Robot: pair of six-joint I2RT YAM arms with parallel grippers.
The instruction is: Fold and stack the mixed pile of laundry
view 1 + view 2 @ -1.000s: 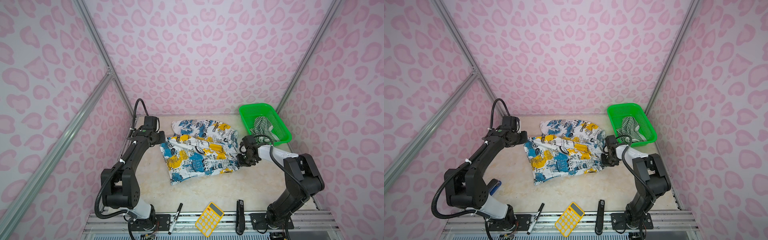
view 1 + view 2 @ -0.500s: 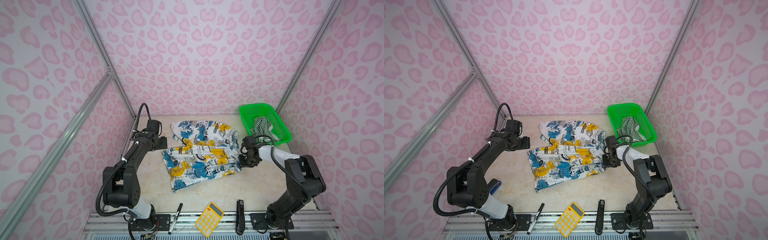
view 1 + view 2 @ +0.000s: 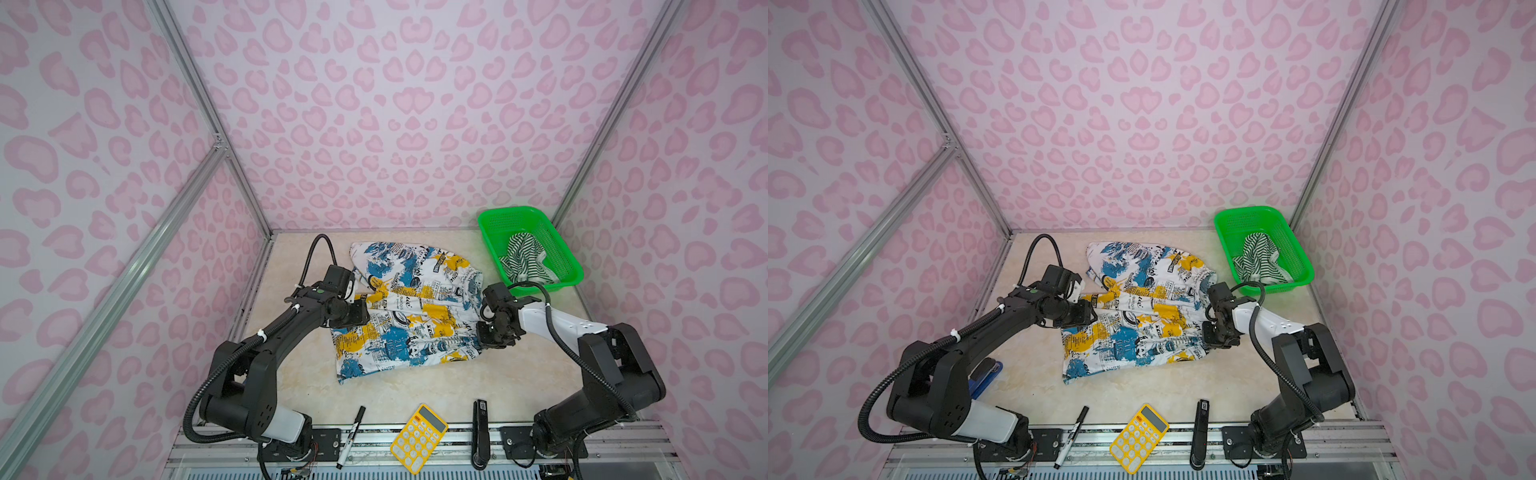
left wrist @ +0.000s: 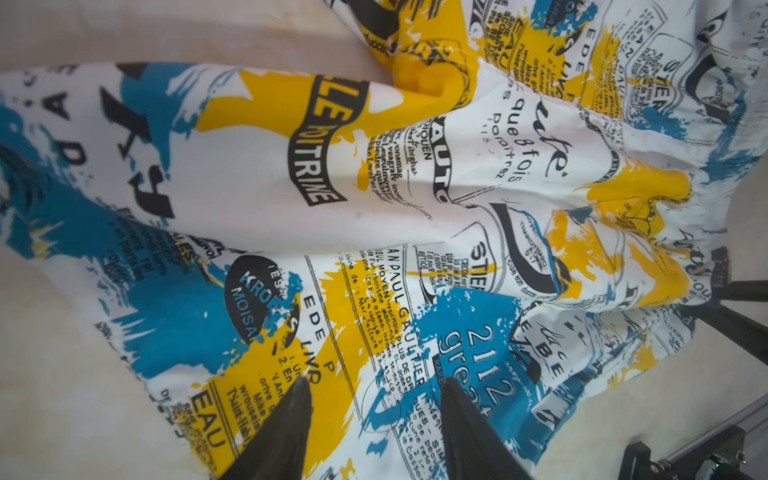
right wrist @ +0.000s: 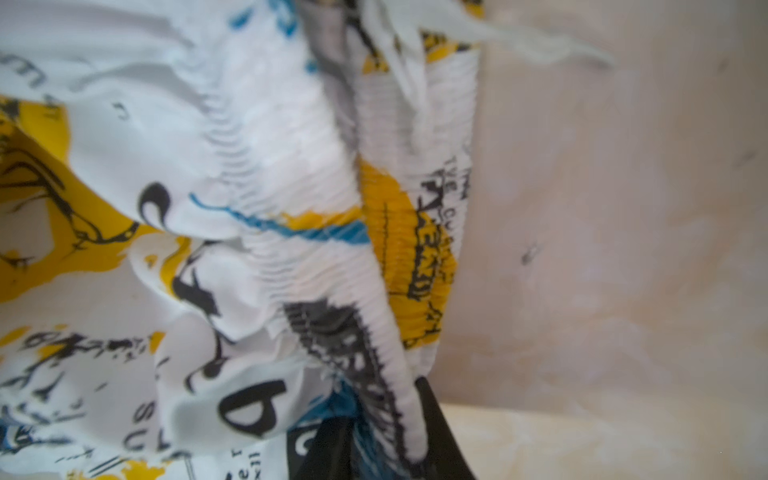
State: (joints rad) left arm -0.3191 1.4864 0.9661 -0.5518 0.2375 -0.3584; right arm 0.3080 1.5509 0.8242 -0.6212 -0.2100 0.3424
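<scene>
Where the table (image 3: 415, 386) meets the front rail, a black marker (image 3: 351, 432), a yellow calculator (image 3: 419, 437) and a slim black tool (image 3: 480, 432) are seen lying side by side. Farther in, the white printed garment (image 3: 407, 316) is spread, crumpled, across the middle of the table. Its left edge is overhung by the left gripper (image 4: 376, 382), whose fingers are held apart over the cloth with nothing between them. Its gathered waistband, on the right side, is clamped between the fingers of the right gripper (image 5: 378, 432). At the far right corner, the striped garment (image 3: 524, 257) is seen bunched inside the green basket (image 3: 494, 220), well apart from the printed one.
</scene>
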